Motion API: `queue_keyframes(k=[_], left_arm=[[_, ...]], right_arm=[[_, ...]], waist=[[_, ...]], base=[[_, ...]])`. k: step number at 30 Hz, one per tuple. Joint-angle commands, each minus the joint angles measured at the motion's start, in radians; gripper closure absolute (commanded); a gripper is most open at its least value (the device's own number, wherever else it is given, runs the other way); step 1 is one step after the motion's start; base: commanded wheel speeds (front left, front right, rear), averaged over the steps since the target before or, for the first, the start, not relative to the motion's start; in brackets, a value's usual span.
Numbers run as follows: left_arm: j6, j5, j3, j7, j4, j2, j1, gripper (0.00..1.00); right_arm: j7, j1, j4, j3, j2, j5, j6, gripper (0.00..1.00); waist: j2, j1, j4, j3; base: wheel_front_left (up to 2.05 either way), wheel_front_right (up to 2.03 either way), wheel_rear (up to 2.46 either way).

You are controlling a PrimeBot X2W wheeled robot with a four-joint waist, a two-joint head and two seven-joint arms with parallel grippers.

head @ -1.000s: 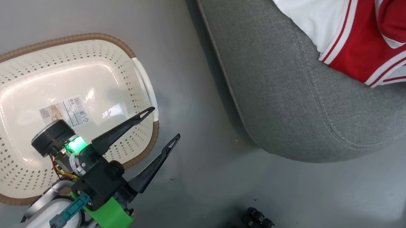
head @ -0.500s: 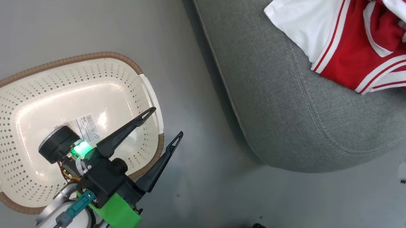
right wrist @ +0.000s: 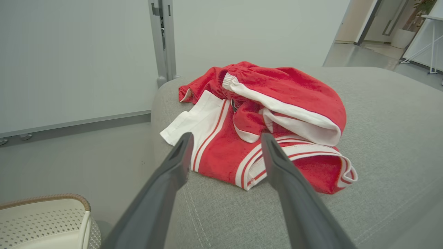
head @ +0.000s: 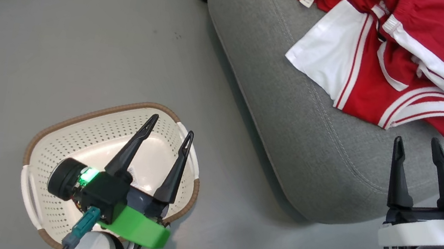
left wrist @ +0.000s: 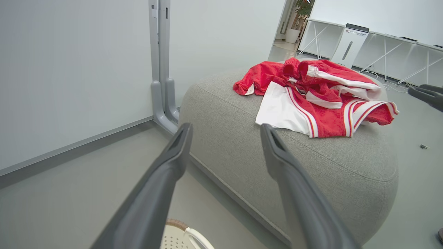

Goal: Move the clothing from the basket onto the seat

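Right tool [head: 416, 139], fingers apart and empty, poised over the near edge of the seat [head: 297, 144], just short of the clothing [head: 389, 74] heaped on the seat's far right. Left tool [head: 173, 124], likewise apart and empty, hangs above the basket [head: 57, 149] on the floor at left. The placing looks complete; any retreat should lift clear of the striped hems. No lettering is legible; one garment tag is too small to read.

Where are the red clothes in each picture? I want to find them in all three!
Head view: the clothing is at the upper right, lying on the seat.
Left wrist view: the clothing is right of centre, in the upper half.
Right wrist view: the clothing is in the middle.
Shared landmark: the grey seat lies under it every time.
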Motion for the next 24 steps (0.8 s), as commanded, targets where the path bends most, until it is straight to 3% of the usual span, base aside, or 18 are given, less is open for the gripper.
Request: queue_keyframes(k=[1,11,24], left_arm=[[-0.004,0.003,0.019,0.001,-0.001,-0.009,0.03,0.0],[-0.025,-0.014,0.182,0.001,-0.016,-0.063,0.132,0.0],[-0.03,-0.026,0.287,0.001,-0.035,-0.067,0.27,0.0]], right_arm=[[-0.002,0.023,-0.009,0.018,-0.005,0.007,-0.001,0.0],[-0.002,0.089,-0.058,0.143,-0.026,0.013,-0.001,0.0],[-0.002,0.202,-0.065,0.122,-0.017,0.018,-0.001,0.0]], waist=[[0.0,0.0,0.128,-0.116],[0.0,0.0,0.307,-0.238],[0.0,0.0,0.375,-0.386]], base=[[0.0,0.0,0.0],[0.0,0.0,0.0],[0.0,0.0,0.0]])
